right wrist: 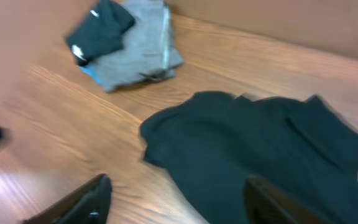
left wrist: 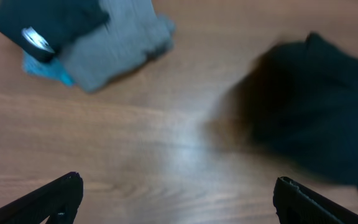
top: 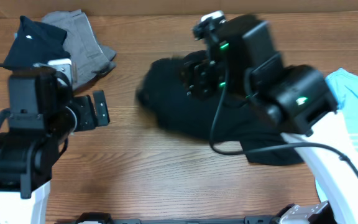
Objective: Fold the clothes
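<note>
Sprawling in a rumpled heap across the middle of the wooden worktop [top: 166, 180], the black T-shirt [top: 166, 109] reaches from the centre of the overhead view out toward 4 o'clock, where part of it is hidden under the right arm. The right claw [right wrist: 179, 196] is over the shirt's 12 o'clock side; in its wrist view the two fingers [right wrist: 95, 199] stand wide apart with nothing between them, and the shirt reaches in beneath them, spreading toward 3 o'clock. Whether the tips touch the cloth cannot be told through the blur. The left claw [left wrist: 179, 193] sits at 9 o'clock of the shirt, clear of it, over bare wood; its fingers are likewise spread far apart and hold nothing, and in its wrist view the shirt shows as a dark blurred mass at 2 o'clock. At 10 o'clock in the overhead view lies a grey garment [top: 86, 40] with a smaller black garment [top: 39, 34] bearing a white mark resting on its 9 o'clock side. A light blue garment [top: 353, 106] lies at the 3 o'clock edge of the worktop.
</note>
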Tool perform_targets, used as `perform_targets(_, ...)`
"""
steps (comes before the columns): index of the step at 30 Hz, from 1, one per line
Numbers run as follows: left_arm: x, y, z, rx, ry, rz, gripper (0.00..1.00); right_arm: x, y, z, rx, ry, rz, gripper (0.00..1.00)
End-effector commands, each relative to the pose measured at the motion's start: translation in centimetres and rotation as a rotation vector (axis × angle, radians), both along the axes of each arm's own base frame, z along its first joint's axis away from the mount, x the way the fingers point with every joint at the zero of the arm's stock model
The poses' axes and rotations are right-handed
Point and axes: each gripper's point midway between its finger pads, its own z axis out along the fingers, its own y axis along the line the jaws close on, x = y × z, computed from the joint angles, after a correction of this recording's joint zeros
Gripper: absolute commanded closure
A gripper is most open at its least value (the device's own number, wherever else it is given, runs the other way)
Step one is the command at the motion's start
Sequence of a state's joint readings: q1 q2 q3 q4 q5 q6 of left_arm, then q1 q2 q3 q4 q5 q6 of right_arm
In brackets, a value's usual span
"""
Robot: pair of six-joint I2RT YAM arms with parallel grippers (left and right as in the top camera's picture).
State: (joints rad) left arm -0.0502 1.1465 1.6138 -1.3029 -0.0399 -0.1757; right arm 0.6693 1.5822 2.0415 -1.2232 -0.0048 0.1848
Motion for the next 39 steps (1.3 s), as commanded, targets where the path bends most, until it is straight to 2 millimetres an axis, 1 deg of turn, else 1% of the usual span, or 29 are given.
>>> perform_targets(1, 0.0, 0.5, 2.4, 0.026, -0.067, 0.006, 0.0, 1.8, -3.5, 0.9, -0.049, -0.071, -0.258, 0.24)
perform_targets(2, 0.1, 0.1, 2.5, 0.011, -0.073, -0.01, 0.0, 1.9, -4.1, 0.9, -0.045, -0.064, -0.29, 0.24)
perform_targets(6, 1.1, -2.9, 2.1, -0.084, -0.069, -0.161, 0.0, 2.1, -6.7, 1.4, -0.01, -0.042, -0.383, 0.23)
perform_targets(8, 2.0, -4.0, 1.3, -0.103, -0.042, -0.211, 0.0, 1.9, -8.1, 2.0, 0.014, -0.041, -0.426, 0.23)
perform_targets(10, 3.2, -5.2, -0.1, -0.098, 0.006, -0.253, 0.0, 1.5, -9.3, 2.7, 0.039, -0.048, -0.456, 0.22)
perform_targets(14, 6.9, -8.7, -4.2, -0.065, 0.108, -0.374, 0.0, 0.2, -11.5, 4.5, 0.075, -0.076, -0.494, 0.21)
perform_targets(16, 9.1, -10.5, -6.7, -0.039, 0.145, -0.435, 0.0, -0.6, -12.2, 5.2, 0.088, -0.089, -0.5, 0.2)
perform_targets(18, 12.1, -12.1, -9.8, -0.009, 0.172, -0.464, 0.0, -1.6, -12.8, 5.7, 0.097, -0.098, -0.501, 0.2)
perform_targets(19, 13.3, -12.8, -11.1, 0.0, 0.173, -0.486, 0.0, -2.1, -13.1, 5.9, 0.099, -0.1, -0.501, 0.2)
perform_targets(22, 17.2, -15.1, -15.0, 0.008, 0.156, -0.527, 0.01, -3.1, -13.7, 5.9, 0.095, -0.093, -0.503, 0.2)
perform_targets(25, 21.0, -17.6, -19.4, 0.026, 0.118, -0.576, 0.02, -3.9, -14.2, 5.0, 0.075, -0.052, -0.515, 0.19)
perform_targets(26, 21.6, -18.0, -20.4, 0.03, 0.114, -0.584, 0.03, -4.1, -14.3, 4.8, 0.065, -0.042, -0.515, 0.19)
perform_targets(27, 22.4, -18.6, -22.0, 0.034, 0.109, -0.595, 0.06, -4.3, -14.4, 4.3, 0.047, -0.025, -0.516, 0.19)
perform_targets(28, 22.7, -18.8, -22.6, 0.034, 0.107, -0.597, 0.07, -4.4, -14.5, 4.0, 0.036, -0.014, -0.516, 0.19)
perform_targets(29, 23.4, -19.3, -24.0, 0.033, 0.104, -0.6, 0.09, -4.6, -14.6, 3.6, 0.019, 0.001, -0.517, 0.19)
perform_targets(30, 24.0, -19.8, -25.2, 0.03, 0.097, -0.606, 0.13, -4.9, -14.8, 3.1, 0.001, 0.021, -0.516, 0.19)
perform_targets(31, 24.4, -20.0, -26.2, 0.03, 0.095, -0.608, 0.15, -5.1, -14.8, 2.8, -0.009, 0.031, -0.517, 0.19)
perform_targets(36, 25.5, -20.7, -29.7, 0.031, 0.095, -0.613, 0.19, -5.9, -15.4, 1.8, -0.047, 0.075, -0.522, 0.19)
perform_targets(39, 25.3, -20.7, -31.4, 0.028, 0.123, -0.615, 0.27, -6.2, -15.5, 1.5, -0.061, 0.089, -0.522, 0.19)
